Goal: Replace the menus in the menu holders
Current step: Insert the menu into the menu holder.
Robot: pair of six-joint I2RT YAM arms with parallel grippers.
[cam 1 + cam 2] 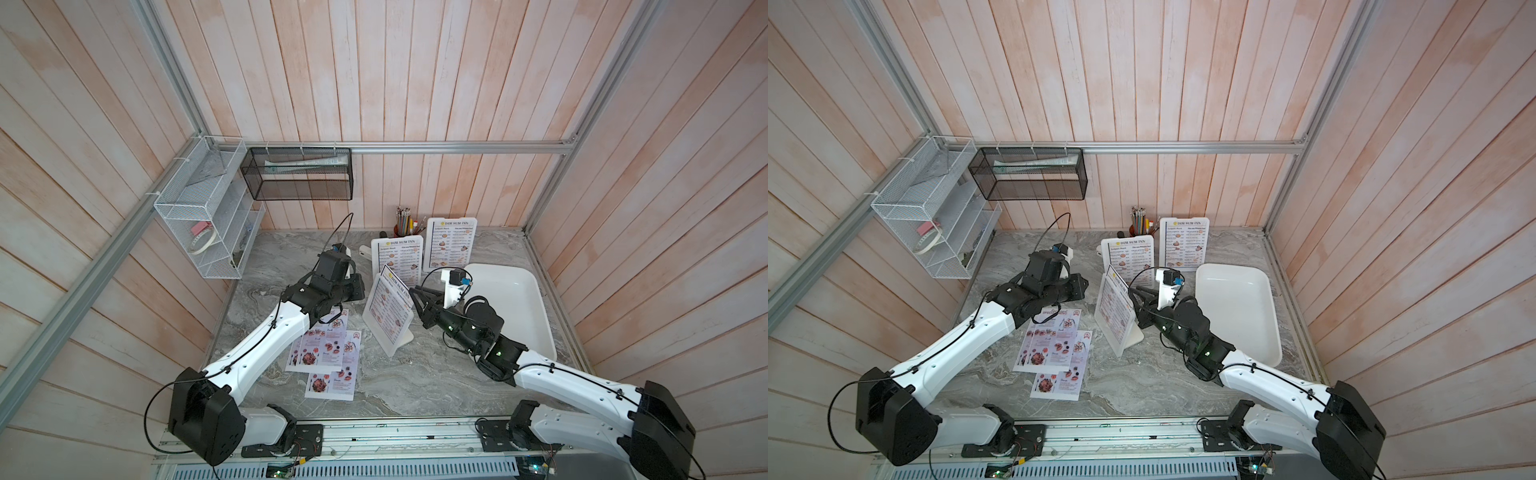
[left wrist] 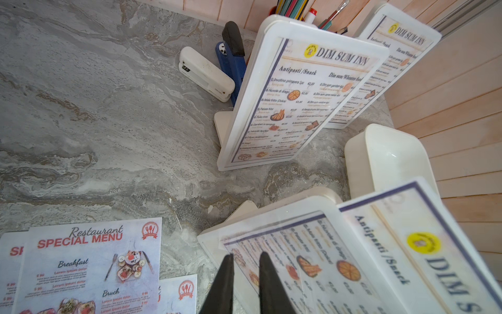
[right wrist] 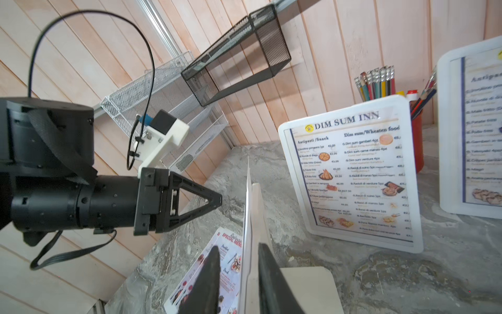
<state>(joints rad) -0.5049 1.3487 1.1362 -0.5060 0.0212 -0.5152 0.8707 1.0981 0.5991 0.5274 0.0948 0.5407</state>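
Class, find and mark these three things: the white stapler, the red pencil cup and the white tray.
white stapler (image 2: 205,73), left wrist view, middle of its top.
red pencil cup (image 3: 417,141), right wrist view, its side wall.
white tray (image 1: 519,299), a top view, bare floor.

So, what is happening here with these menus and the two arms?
The robot is swapping menus. The right gripper has its jaws open on either side of the nearest holder, where a Dim Sum Inn sheet sticks partly out. The left gripper hovers at that holder's front, slightly open and holding nothing. Three Special Menu sheets lie on the table. The two holders behind hold Dim Sum Inn menus.
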